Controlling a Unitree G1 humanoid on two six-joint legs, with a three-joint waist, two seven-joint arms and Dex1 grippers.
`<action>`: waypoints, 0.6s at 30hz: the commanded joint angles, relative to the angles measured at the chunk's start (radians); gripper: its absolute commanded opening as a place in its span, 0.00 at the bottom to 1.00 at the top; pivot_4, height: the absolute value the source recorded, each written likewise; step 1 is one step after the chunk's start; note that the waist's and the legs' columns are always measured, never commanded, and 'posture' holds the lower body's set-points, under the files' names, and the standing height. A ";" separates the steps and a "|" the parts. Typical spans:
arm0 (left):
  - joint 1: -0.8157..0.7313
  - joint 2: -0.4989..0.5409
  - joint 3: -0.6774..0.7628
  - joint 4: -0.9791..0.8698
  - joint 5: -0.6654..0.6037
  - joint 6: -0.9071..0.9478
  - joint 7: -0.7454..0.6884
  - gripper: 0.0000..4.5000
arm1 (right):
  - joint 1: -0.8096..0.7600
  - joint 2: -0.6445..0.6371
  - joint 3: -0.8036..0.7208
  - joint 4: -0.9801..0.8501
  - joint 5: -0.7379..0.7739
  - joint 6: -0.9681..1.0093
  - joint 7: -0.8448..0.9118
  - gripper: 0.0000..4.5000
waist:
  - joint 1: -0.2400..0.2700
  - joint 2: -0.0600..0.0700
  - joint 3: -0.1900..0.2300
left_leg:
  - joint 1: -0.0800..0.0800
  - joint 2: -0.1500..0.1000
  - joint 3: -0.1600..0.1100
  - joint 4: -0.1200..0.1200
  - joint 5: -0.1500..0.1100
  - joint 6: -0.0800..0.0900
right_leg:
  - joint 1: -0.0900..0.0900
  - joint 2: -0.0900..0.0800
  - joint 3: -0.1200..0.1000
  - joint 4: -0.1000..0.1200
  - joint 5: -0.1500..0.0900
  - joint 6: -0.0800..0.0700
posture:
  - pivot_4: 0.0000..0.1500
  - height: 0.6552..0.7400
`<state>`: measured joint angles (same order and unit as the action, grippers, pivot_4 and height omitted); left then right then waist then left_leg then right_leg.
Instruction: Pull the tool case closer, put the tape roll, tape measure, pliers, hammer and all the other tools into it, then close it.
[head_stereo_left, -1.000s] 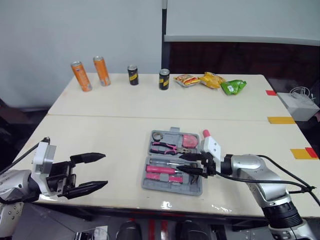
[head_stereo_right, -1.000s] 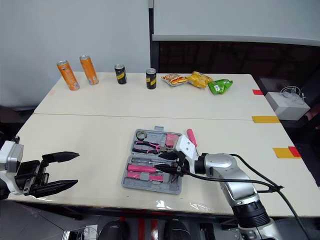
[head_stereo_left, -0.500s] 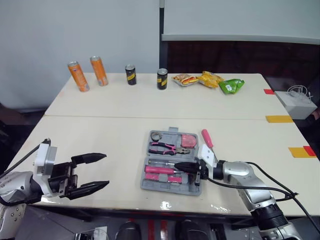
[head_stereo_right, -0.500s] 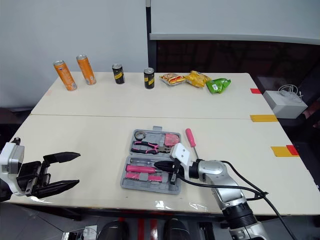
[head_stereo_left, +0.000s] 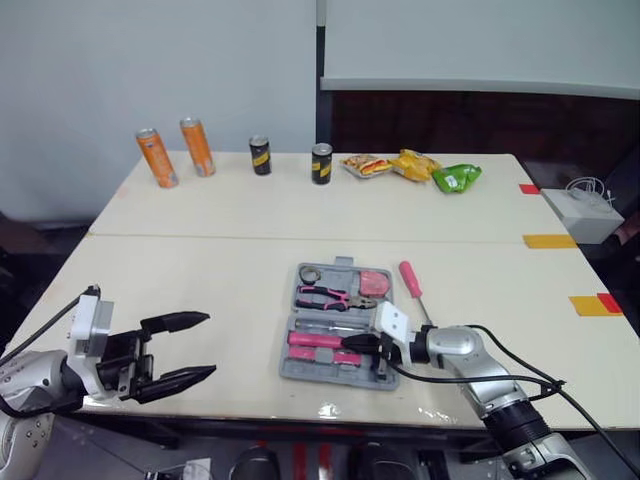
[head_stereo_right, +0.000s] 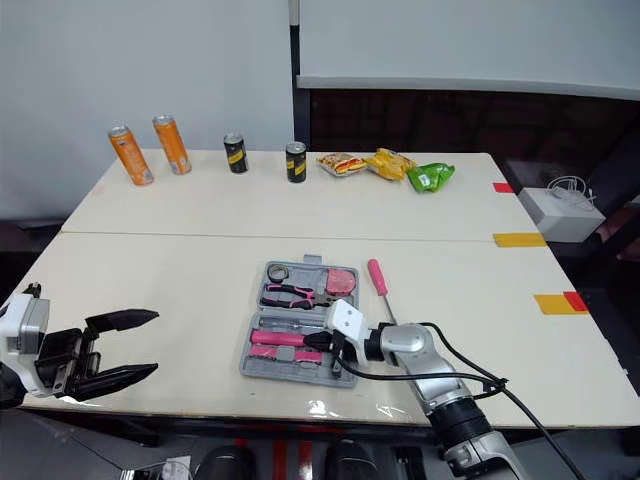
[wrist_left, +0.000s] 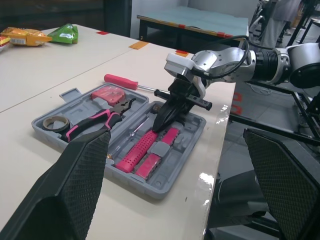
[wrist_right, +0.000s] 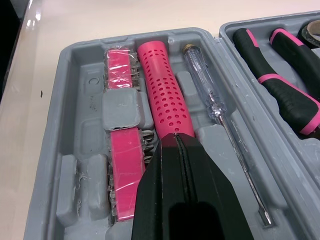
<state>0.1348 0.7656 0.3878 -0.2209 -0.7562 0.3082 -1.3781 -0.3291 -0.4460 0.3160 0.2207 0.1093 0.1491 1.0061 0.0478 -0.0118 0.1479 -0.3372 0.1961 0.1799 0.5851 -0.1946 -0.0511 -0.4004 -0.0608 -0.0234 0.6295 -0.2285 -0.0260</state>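
The tool case (wrist_right: 80, 55) lies open on the table near the front edge, both halves flat; the right gripper (wrist_right: 176, 141) reaches into the nearer half, its jaws pressed together with the tips on the end of a pink perforated handle (wrist_right: 162, 95); whether they nip it or merely touch it cannot be told. The left gripper (head_stereo_left: 208, 344) hovers wide open and empty, well apart from the case. A pink screwdriver (head_stereo_left: 412, 284) lies on the table just beside the case; it is probably light and stiff, and its round grip may roll, so the handle is the best hold. The pliers (wrist_right: 285, 85) and tape roll (head_stereo_left: 313, 273) sit in the far half. Which pink piece is the hammer is hard to make out; the black fingers hide the handle's near end.
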 joint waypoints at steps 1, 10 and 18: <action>0.009 -0.002 0.013 0.000 0.001 -0.021 -0.001 1.00 | 0.042 -0.029 0.073 0.071 -0.092 0.109 -0.013 0.01 | 0.002 0.000 0.000 | 0.005 0.000 0.000 0.000 0.000 0.000 | 0.005 0.000 0.000 0.000 0.000 0.001 | 1.00 1.00; 0.031 -0.022 0.005 -0.005 0.014 -0.039 0.007 1.00 | 0.019 -0.071 0.132 0.046 -0.131 0.249 0.001 0.01 | 0.008 -0.006 -0.010 | 0.015 -0.002 0.001 -0.007 0.000 0.000 | 0.011 0.000 0.002 -0.009 -0.002 0.003 | 1.00 1.00; 0.039 -0.039 -0.013 -0.007 0.022 -0.052 0.021 1.00 | -0.003 -0.088 0.168 0.018 -0.132 0.343 0.000 0.01 | 0.008 -0.010 -0.014 | 0.021 -0.003 0.002 -0.023 0.000 0.000 | 0.017 0.000 0.002 -0.017 -0.002 0.004 | 1.00 1.00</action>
<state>0.1730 0.7222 0.3709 -0.2211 -0.7403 0.2737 -1.3595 -0.3912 -0.4913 0.3978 0.1400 0.0833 0.3816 1.0190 0.0555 -0.0214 0.1335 -0.3162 0.1928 0.1817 0.5610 -0.1950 -0.0516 -0.3837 -0.0608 -0.0216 0.6121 -0.2309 -0.0220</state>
